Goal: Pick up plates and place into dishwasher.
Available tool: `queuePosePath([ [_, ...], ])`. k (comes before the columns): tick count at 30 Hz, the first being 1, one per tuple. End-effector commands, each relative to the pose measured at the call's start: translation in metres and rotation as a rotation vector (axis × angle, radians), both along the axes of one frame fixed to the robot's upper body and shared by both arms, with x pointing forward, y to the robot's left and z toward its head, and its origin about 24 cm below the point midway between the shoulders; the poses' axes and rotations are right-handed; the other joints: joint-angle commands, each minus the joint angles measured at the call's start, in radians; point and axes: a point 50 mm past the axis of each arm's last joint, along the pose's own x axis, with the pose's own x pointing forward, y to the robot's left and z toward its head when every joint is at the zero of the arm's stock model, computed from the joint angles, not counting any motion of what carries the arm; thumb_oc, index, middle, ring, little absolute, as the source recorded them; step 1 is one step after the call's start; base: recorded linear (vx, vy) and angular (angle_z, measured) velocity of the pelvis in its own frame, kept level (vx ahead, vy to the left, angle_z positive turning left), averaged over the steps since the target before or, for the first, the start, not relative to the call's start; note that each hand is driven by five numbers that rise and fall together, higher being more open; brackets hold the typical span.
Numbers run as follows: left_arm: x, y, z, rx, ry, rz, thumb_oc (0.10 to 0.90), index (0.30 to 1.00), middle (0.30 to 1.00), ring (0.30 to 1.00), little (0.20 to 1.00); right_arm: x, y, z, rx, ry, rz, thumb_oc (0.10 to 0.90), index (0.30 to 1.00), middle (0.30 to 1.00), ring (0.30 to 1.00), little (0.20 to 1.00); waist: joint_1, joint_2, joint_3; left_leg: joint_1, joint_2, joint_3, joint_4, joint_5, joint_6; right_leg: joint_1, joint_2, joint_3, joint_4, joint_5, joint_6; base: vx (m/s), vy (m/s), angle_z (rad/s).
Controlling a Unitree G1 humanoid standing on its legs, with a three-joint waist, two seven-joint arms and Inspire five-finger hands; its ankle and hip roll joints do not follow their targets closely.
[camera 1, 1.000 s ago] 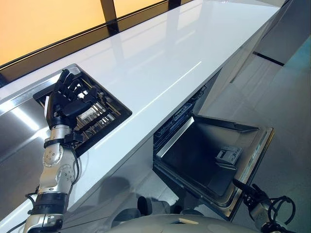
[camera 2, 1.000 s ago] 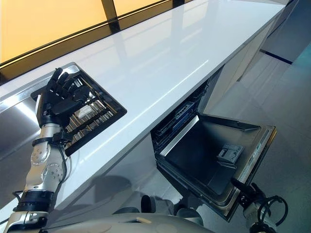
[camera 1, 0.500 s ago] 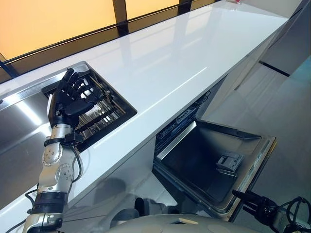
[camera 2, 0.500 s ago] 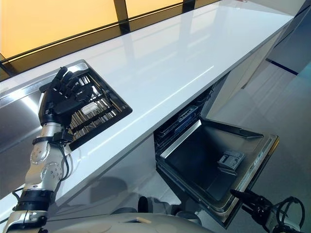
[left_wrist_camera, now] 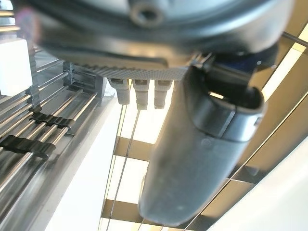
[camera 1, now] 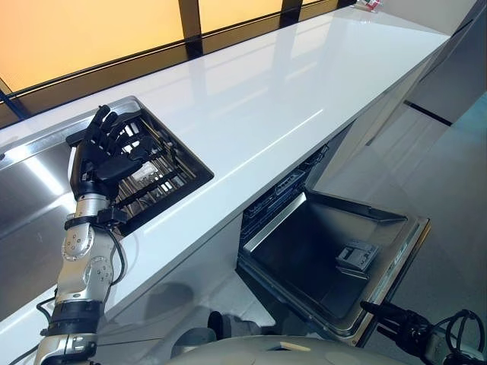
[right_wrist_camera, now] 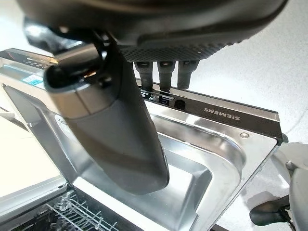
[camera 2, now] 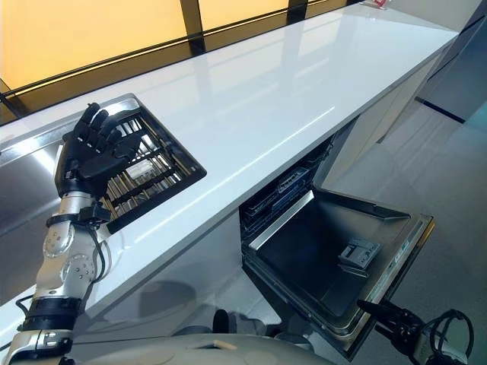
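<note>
At the left of the frame, the left hand [camera 1: 103,156] hovers with straight, spread fingers [camera 1: 106,129] over the dark wire dish rack [camera 1: 163,171], no plate visible, the open steel dishwasher [camera 1: 327,255] lying well apart at lower right.

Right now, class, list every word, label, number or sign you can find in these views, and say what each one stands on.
Dark control strip of the dishwasher door: a maker's name in pale capitals, upside down, left unquoted.
Same strip: small button symbols, too small to read.
Door's edge: a pale label, blurred.
Nothing else legible.
</note>
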Motion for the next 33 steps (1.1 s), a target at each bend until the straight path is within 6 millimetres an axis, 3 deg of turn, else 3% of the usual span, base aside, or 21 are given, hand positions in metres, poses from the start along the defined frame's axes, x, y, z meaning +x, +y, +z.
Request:
queuePosePath([
  [1,0.003,-0.009,0.026,0.016,-0.186,-0.027,0.800,0.900,0.900,0.900,0.900,0.117,0.098,0.016,0.269,-0.430,0.193,0.800,0.900,0.900,0.900,0.900,0.070,0.065,-0.029,0.045,-0.047,-0.039,0.070,-0.206,0.021,-0.123,0.027,-0.036,0.195,-0.099,0.019,0.00,0.000,0.00],
  [8,0.000,-0.007,0.025,0.010,-0.187,-0.012,0.800,0.900,0.900,0.900,0.900,0.118,0.098,0.018,0.302,-0.454,0.061,0.800,0.900,0.900,0.900,0.900,0.061,0.071,-0.024,0.049,-0.047,-0.034,0.069,-0.208,0.025,-0.124,0.026,-0.031,0.198,-0.097,0.019,0.00,0.000,0.00],
  [13,-0.003,-0.004,0.022,0.008,-0.186,-0.013,0.800,0.900,0.900,0.900,0.900,0.110,0.115,0.014,0.604,-0.502,-0.054,0.800,0.900,0.900,0.900,0.900,0.058,0.071,-0.024,0.050,-0.048,-0.031,0.068,-0.209,0.026,-0.125,0.026,-0.032,0.197,-0.096,0.022,0.00,0.000,0.00],
  [15,-0.004,-0.002,0.020,0.008,-0.181,-0.017,0.800,0.900,0.900,0.900,0.900,0.104,0.116,0.010,0.626,-0.501,-0.084,0.800,0.900,0.900,0.900,0.900,0.057,0.071,-0.028,0.049,-0.048,-0.030,0.066,-0.208,0.025,-0.125,0.026,-0.031,0.196,-0.097,0.024,0.00,0.000,0.00],
  [18,-0.004,-0.002,0.020,0.008,-0.178,-0.019,0.800,0.900,0.900,0.900,0.900,0.100,0.112,0.006,0.593,-0.473,-0.100,0.800,0.900,0.900,0.900,0.900,0.056,0.071,-0.029,0.050,-0.047,-0.029,0.063,-0.208,0.025,-0.125,0.026,-0.032,0.195,-0.097,0.025,0.00,0.000,0.00],
  [23,-0.001,-0.005,0.026,0.013,-0.179,-0.014,0.800,0.900,0.900,0.900,0.900,0.094,0.083,0.004,0.191,-0.341,0.070,0.800,0.900,0.900,0.900,0.900,0.055,0.069,-0.022,0.049,-0.046,-0.026,0.064,-0.208,0.025,-0.128,0.026,-0.028,0.193,-0.093,0.027,0.00,0.000,0.00],
  [27,0.000,-0.006,0.027,0.018,-0.180,-0.010,0.800,0.900,0.900,0.900,0.900,0.100,0.081,0.007,0.109,-0.317,0.141,0.800,0.900,0.900,0.900,0.900,0.054,0.070,-0.014,0.048,-0.047,-0.025,0.070,-0.209,0.028,-0.130,0.026,-0.023,0.199,-0.093,0.024,0.00,0.000,0.00],
  [29,0.000,-0.007,0.029,0.021,-0.180,-0.011,0.800,0.900,0.900,0.900,0.900,0.102,0.086,0.008,0.163,-0.327,0.146,0.800,0.900,0.900,0.900,0.900,0.054,0.072,-0.010,0.048,-0.047,-0.024,0.072,-0.209,0.029,-0.130,0.025,-0.024,0.201,-0.094,0.024,0.00,0.000,0.00],
  [33,0.000,-0.005,0.026,0.025,-0.175,-0.020,0.800,0.900,0.900,0.900,0.900,0.102,0.112,0.006,0.541,-0.423,0.012,0.800,0.900,0.900,0.900,0.900,0.055,0.077,-0.011,0.049,-0.048,-0.026,0.072,-0.210,0.029,-0.130,0.023,-0.028,0.204,-0.097,0.024,0.00,0.000,0.00],
])
